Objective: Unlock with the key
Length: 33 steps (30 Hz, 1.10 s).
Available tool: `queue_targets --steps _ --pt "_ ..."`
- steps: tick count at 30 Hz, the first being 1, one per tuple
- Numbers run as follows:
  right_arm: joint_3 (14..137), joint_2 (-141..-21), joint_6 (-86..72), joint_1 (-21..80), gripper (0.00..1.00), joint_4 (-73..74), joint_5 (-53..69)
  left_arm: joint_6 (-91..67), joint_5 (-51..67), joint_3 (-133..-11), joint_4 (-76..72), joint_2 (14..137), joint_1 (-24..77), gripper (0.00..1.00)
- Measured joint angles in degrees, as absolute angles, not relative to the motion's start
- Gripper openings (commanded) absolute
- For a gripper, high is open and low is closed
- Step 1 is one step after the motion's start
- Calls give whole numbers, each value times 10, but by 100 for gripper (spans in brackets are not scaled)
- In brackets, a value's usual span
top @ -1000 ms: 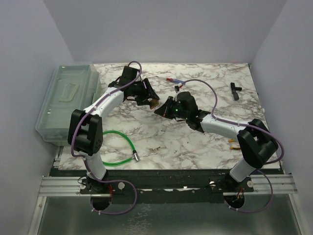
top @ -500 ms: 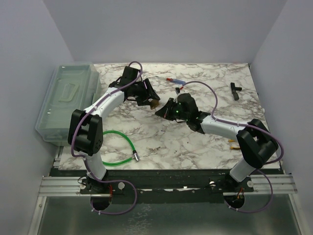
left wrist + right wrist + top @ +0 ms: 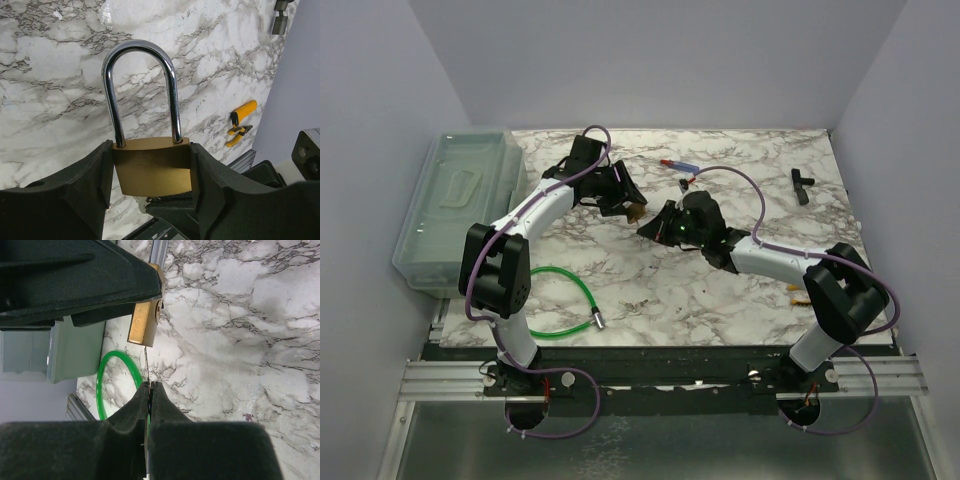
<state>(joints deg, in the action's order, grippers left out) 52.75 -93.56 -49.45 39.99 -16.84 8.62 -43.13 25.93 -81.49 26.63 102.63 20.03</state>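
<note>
Near the worktop's [image 3: 650,290] front-left corner lies a green cable [image 3: 565,300]; mid-worktop, the right gripper [image 3: 150,386] is clenched on the key [image 3: 146,360], a thin edge-on blade reaching up to the brass padlock's [image 3: 152,167] underside; the left gripper [image 3: 150,175] grasps that padlock by its body, shackle [image 3: 140,85] closed; a clear plastic bin [image 3: 455,205] sits at the left edge.

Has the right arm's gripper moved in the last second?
Yes, slightly: the right gripper has crept down-right, away from the padlock, judged against the red-tipped pen.
</note>
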Motion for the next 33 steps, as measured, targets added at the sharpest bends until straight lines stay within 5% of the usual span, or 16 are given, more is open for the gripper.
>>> queue_targets --steps 33 --pt "528 -947 -482 390 0 -184 157 -431 231 -809 262 1026 203 0"
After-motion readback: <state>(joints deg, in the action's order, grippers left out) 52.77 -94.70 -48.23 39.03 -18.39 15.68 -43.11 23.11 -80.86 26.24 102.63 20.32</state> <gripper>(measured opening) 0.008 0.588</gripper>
